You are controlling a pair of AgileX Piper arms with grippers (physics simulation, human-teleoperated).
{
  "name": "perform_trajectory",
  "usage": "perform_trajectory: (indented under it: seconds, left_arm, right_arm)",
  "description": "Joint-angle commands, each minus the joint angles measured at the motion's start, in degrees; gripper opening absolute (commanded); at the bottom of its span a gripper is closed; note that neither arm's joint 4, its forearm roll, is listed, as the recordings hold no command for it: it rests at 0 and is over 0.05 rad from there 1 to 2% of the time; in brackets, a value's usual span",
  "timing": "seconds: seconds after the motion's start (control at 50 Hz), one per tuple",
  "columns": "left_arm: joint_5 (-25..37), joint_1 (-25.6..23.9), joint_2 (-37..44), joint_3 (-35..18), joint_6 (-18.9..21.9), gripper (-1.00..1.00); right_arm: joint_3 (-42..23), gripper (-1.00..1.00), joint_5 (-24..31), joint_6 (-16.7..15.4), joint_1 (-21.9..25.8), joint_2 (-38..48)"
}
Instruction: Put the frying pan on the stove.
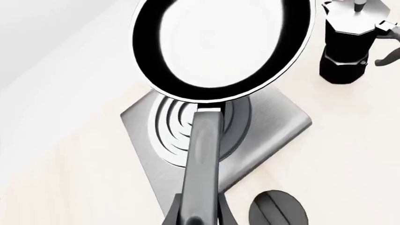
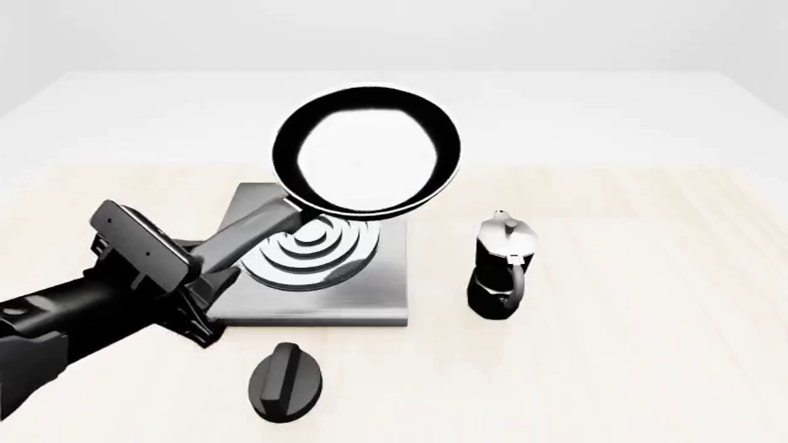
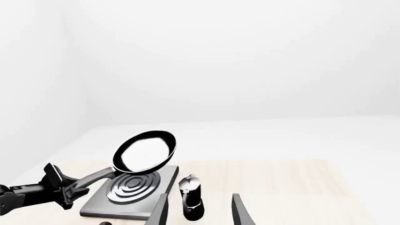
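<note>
Black oval knob (image 2: 288, 381) nearest us; our left gripper (image 2: 203, 277), jaws clamping the frying pan (image 2: 367, 150) handle, above the stove (image 2: 357, 286); right jaws apart, empty.

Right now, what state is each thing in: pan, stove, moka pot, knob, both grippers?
Pan: held by its handle, lifted and tilted above the stove.
Stove: flat on the table, burner bare.
Moka pot: upright, right of the stove.
Knob: lying on the table, untouched.
Left gripper: shut on the pan's handle.
Right gripper: open, holding nothing.
</note>
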Motion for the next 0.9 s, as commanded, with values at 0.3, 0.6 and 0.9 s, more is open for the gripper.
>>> perform_trajectory:
  seconds: [0.3, 0.6, 0.9]
  left_arm:
    - [2.57, 4.02, -10.92, 6.18, -0.32, -1.00]
    - [1.59, 5.94, -13.02, 9.71, -1.48, -1.00]
    - [0.16, 7.61, -14.12, 12.83, -2.33, -1.00]
  right_arm:
    - [0.05, 1.00, 0.00, -0.04, 0.00, 0.00]
    - [0.16, 1.00, 0.00, 0.02, -0.04, 0.00]
    - [0.22, 1.00, 0.00, 0.03, -0.05, 0.00]
